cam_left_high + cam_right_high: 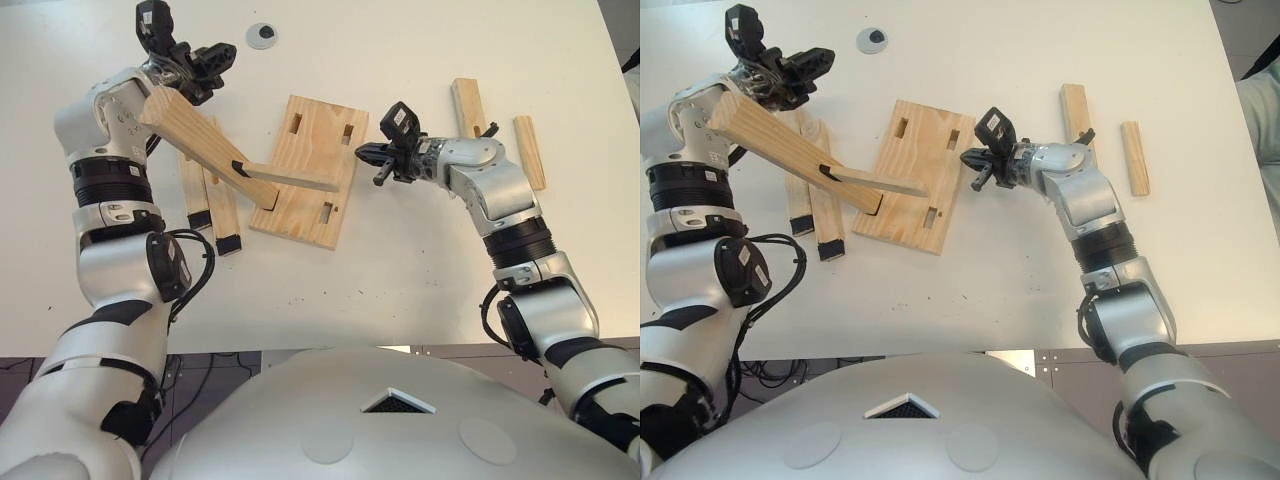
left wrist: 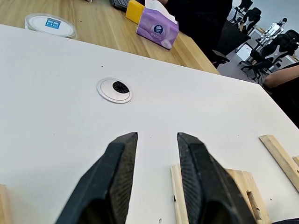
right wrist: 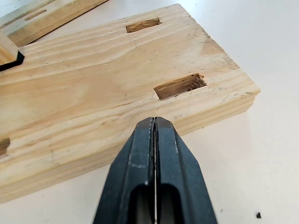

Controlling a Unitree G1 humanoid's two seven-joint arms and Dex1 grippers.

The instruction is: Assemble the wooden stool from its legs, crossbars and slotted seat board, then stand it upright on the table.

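— One seat board (image 1: 310, 150) lies flat in the middle of the desk (image 1: 400, 270). And the sticks?
— Six. One tilted leg (image 1: 195, 135) slants over the board's left side with a crossbar (image 1: 300, 180) joined to it. Its upper end is by the left wrist. The outer leg (image 1: 196, 195) and inner leg (image 1: 224, 215) lie flat just left of the board. The inner bar (image 1: 467, 105) and outer bar (image 1: 528, 150) lie to the right.
— Arms?
— The left gripper (image 2: 156, 137) is raised at far left, fingers partly open, empty. The right gripper (image 3: 154, 120) is at the board's right edge, elbow bent, fingers pressed together on nothing.
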